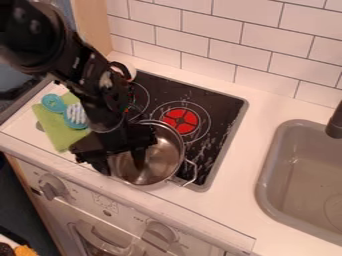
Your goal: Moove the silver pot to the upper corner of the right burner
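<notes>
The black gripper [120, 160] hangs over the left side of the silver pot [165, 156] with its fingers apart. One finger [139, 157] points down inside the pot and the other is near its left outer side, so the rim there is partly hidden. The pot stands upright at the front of the black stove top, its looped handle toward the lower right. Behind it lies the right burner [180, 121], a red disc inside white rings; the pot's back rim comes close to it.
A green cloth [55, 125] and a teal brush [75, 115] lie left of the stove. A white round object [128, 71] sits behind the arm. The grey sink [267, 187] and black faucet [335, 121] are at the right, the tiled wall behind.
</notes>
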Tool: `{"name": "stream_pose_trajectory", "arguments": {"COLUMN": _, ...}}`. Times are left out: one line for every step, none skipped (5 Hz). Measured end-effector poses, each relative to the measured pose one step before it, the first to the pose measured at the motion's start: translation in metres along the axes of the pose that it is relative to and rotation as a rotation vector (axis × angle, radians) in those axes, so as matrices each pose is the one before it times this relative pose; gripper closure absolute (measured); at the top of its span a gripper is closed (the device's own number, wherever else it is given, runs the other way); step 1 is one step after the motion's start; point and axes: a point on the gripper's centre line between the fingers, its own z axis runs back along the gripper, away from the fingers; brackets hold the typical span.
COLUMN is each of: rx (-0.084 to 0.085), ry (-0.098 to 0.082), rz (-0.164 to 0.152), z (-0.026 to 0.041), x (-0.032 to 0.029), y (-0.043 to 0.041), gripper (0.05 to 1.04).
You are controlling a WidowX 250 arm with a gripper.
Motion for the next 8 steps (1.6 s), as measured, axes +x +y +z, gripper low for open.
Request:
{"name": "stream_pose_trajectory", "arguments": {"rx": 0.0058, "ry": -0.0144, "rz": 0.0085, "z": -0.00214, "x": 0.00198, "y": 0.0006, "gripper": 0.724}}
{"name": "stream_pose_trajectory", "arguments": {"rx": -0.0098, "ry": -0.0089, "rz": -0.0039, "z": 0.00031, "x": 0.0003, "y": -0.00261, "gripper": 0.916}}
{"name": "stream_pose_trajectory", "arguments": {"rx": 0.0022, "ry": -0.0002, "rz": 0.0006, "z": 0.00046, "x": 0.00021, "y": -0.00008, "gripper": 1.001}}
{"name": "stream_pose_trajectory", "arguments": {"rx": -0.0128, "ry": -0.0018, "rz": 0.0056, "z": 0.00198, "x": 0.00486, "y": -0.00491, "gripper": 1.002}}
{"name": "stream_pose_trajectory", "arguments": {"rx": -0.0132, "ry": -0.0202, "rz": -0.0083, "z": 0.00731, "x": 0.00861, "y": -0.00521, "gripper": 1.002}}
{"name": "stream_pose_trajectory", "arguments": {"rx": -0.0454, "ry": -0.0346, "rz": 0.0108, "z": 0.01109, "x": 0.01678, "y": -0.01377, "gripper": 1.002}}
{"name": "stream_pose_trajectory", "arguments": {"rx": -0.0556, "ry": -0.0287, "rz": -0.0096, "z": 0.00862, "x": 0.01682, "y": -0.01791, "gripper": 1.003}}
{"name": "stream_pose_trajectory", "arguments": {"rx": -0.0561, "ry": -0.0159, "rz": -0.0255, "z": -0.0005, "x": 0.01472, "y": -0.02877, "gripper": 1.003}}
